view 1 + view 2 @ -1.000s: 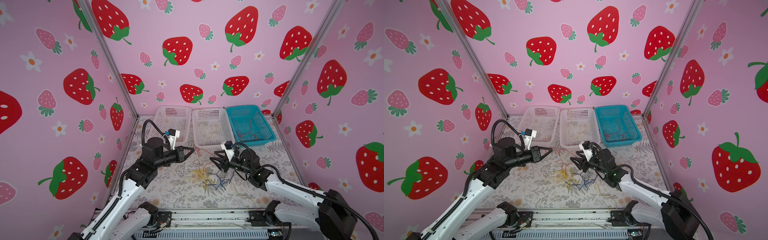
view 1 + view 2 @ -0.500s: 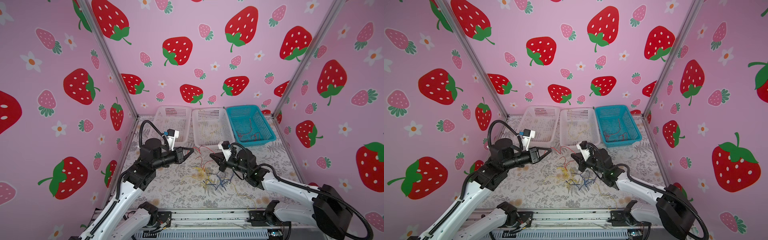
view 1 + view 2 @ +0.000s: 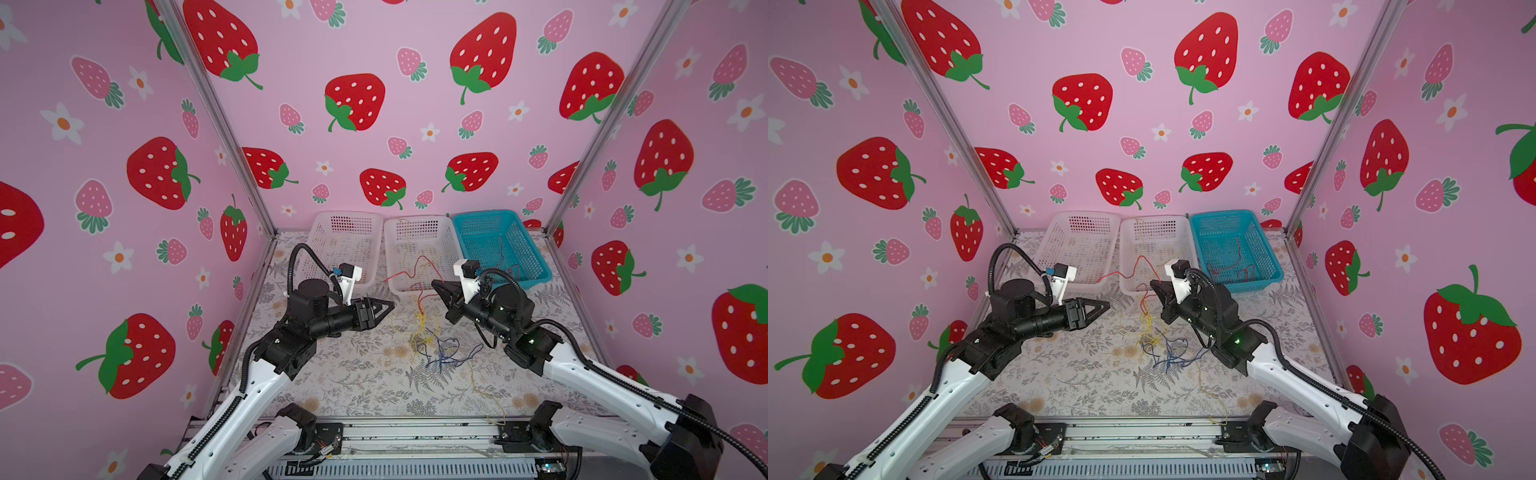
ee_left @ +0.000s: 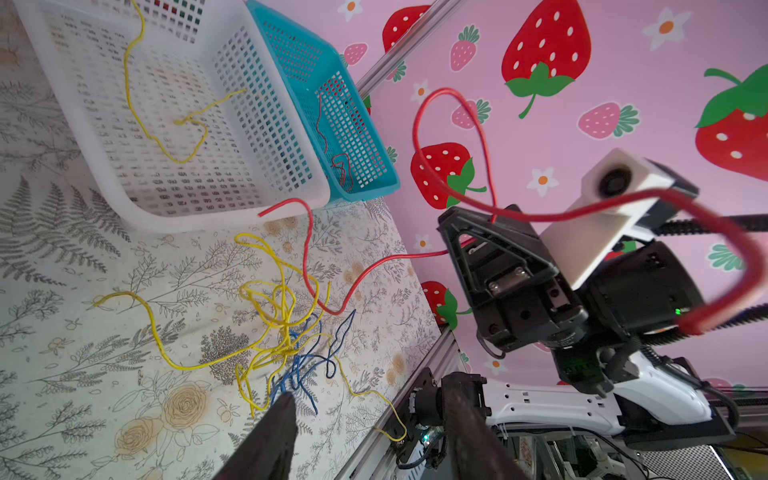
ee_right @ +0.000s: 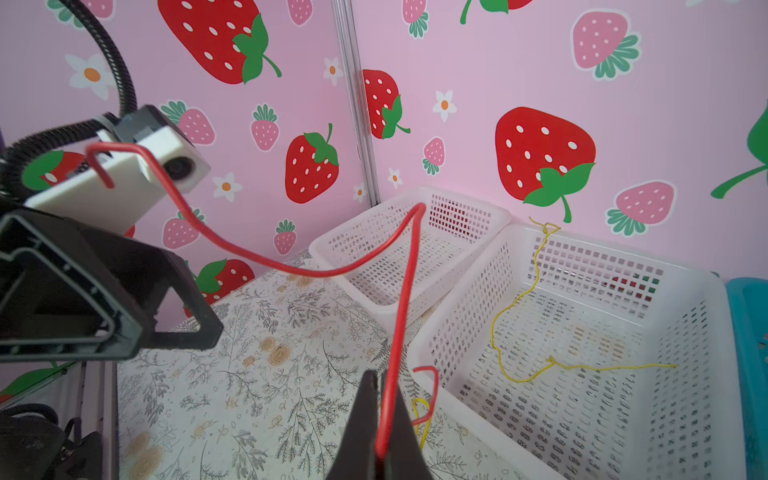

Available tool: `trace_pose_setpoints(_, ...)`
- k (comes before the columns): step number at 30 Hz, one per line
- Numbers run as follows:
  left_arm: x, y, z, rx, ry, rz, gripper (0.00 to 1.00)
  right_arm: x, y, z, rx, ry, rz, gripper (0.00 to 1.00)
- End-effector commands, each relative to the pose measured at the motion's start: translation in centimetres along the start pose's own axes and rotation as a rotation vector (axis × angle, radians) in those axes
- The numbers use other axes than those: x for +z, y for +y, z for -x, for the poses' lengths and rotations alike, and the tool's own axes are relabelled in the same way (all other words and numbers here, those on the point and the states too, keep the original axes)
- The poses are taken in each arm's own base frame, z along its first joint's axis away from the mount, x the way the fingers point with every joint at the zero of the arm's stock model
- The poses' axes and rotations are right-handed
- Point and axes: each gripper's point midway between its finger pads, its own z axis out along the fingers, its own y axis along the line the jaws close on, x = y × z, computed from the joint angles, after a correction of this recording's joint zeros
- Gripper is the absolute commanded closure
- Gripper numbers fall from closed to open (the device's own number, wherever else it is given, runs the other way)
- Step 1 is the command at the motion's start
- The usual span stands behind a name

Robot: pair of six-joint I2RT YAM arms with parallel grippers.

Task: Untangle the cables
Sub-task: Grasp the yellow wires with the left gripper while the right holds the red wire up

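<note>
My walls are pink, printed with red and pink strawberries and white flowers. My table cover is cream with grey ferns and tan roses. Behind it stand two white baskets and a teal basket. There is a red cable, yellow cables and dark blue cables. My left gripper and right gripper are black.

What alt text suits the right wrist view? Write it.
The right tool, shut, grips a red cable that rises, then arcs across in front of the left arm's wrist camera. A yellow cable lies in a white basket.
</note>
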Motion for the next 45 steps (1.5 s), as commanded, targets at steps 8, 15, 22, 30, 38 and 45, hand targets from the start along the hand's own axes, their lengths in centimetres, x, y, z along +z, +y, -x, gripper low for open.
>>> trace_pose_setpoints(8, 2.2, 0.2, -3.1, -0.015, 0.038, -0.154, 0.33, -2.0, 1.5, 5.3, 0.109, -0.099, 0.052, 1.0)
trace_pose_setpoints(15, 3.8, 0.1, -5.3, 0.081, 0.098, -0.132, 0.33, -2.4, 2.8, 6.7, 0.148, -0.113, 0.122, 1.0)
trace_pose_setpoints(22, 4.9, -0.8, -5.7, 0.159, 0.106, -0.124, 0.33, -2.9, 3.5, 7.1, 0.176, -0.115, 0.154, 1.0)
trace_pose_setpoints(30, 5.7, -1.4, -5.8, 0.296, 0.109, -0.048, 0.33, -3.0, 4.5, 7.0, 0.206, -0.106, 0.214, 1.0)
trace_pose_setpoints(38, 5.1, -0.8, -5.2, 0.394, 0.071, 0.051, 0.41, -3.2, 5.2, 6.8, 0.238, -0.095, 0.248, 1.0)
trace_pose_setpoints(45, 5.6, -0.5, -6.1, 0.431, 0.098, 0.073, 0.45, -3.6, 5.8, 7.5, 0.263, -0.106, 0.28, 1.0)
